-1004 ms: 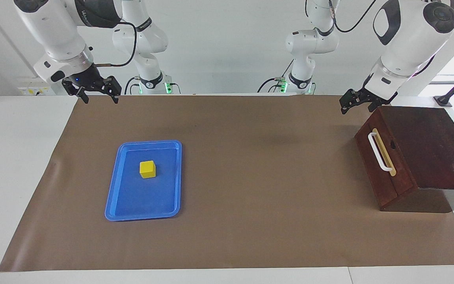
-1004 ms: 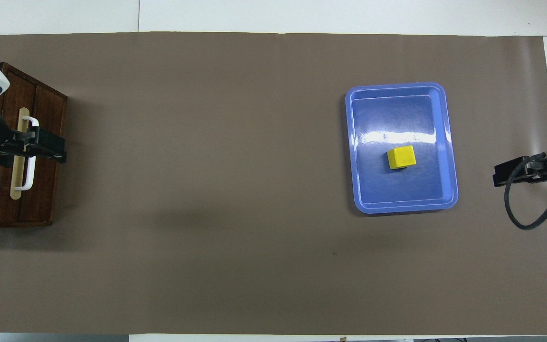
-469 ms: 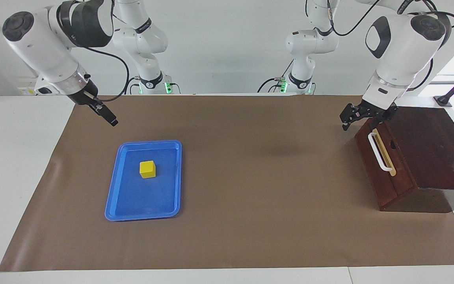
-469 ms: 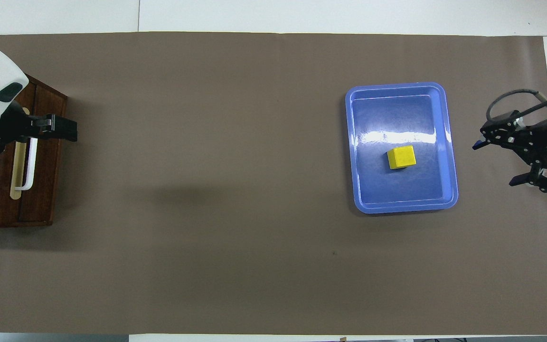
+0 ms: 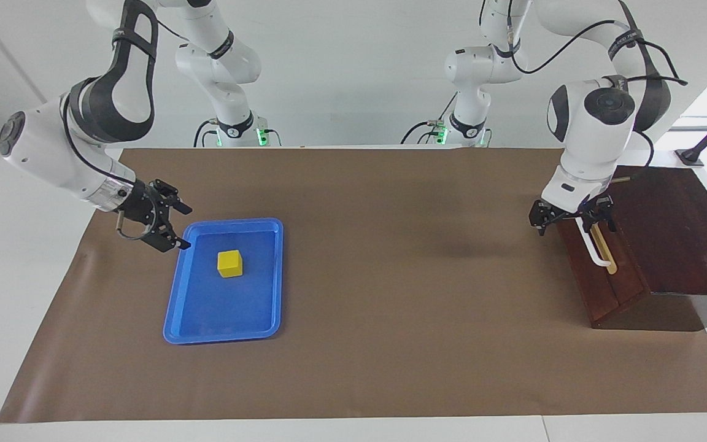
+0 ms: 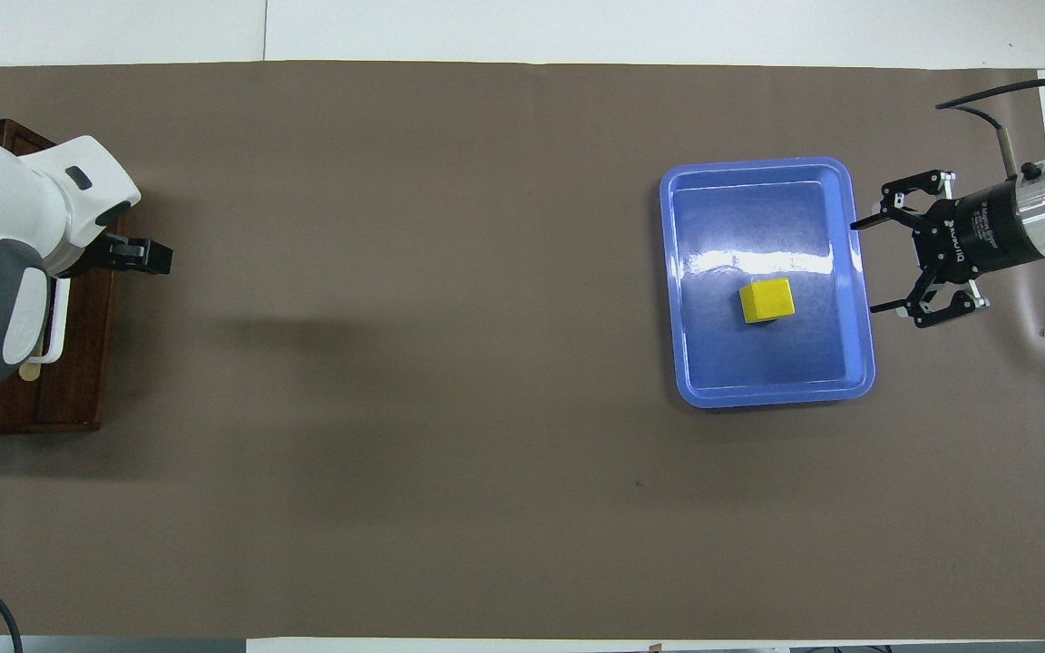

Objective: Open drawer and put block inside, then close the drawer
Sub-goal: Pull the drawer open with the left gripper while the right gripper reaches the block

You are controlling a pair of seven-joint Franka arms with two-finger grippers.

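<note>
The drawer (image 5: 602,279) is shut in its dark wooden box (image 5: 666,227) at the left arm's end of the table. My left gripper (image 5: 571,222) is open and hangs at the upper end of the white handle (image 5: 597,252), one finger on each side of it. From overhead, only one finger (image 6: 146,257) shows past the arm, and the handle (image 6: 55,337) is mostly covered. The yellow block (image 5: 230,263) (image 6: 766,300) lies in the blue tray (image 5: 224,334) (image 6: 772,395). My right gripper (image 5: 183,228) (image 6: 865,268) is open beside the tray's rim, level with the block, holding nothing.
A brown mat (image 5: 390,294) covers the table between tray and drawer. White table surface (image 5: 16,245) borders the mat at both ends. The box's top is flat.
Both arms have come down from the robots' edge of the mat. The right gripper has swung to the tray's rim, and the left one has dropped to the drawer handle. Block and drawer are unmoved.
</note>
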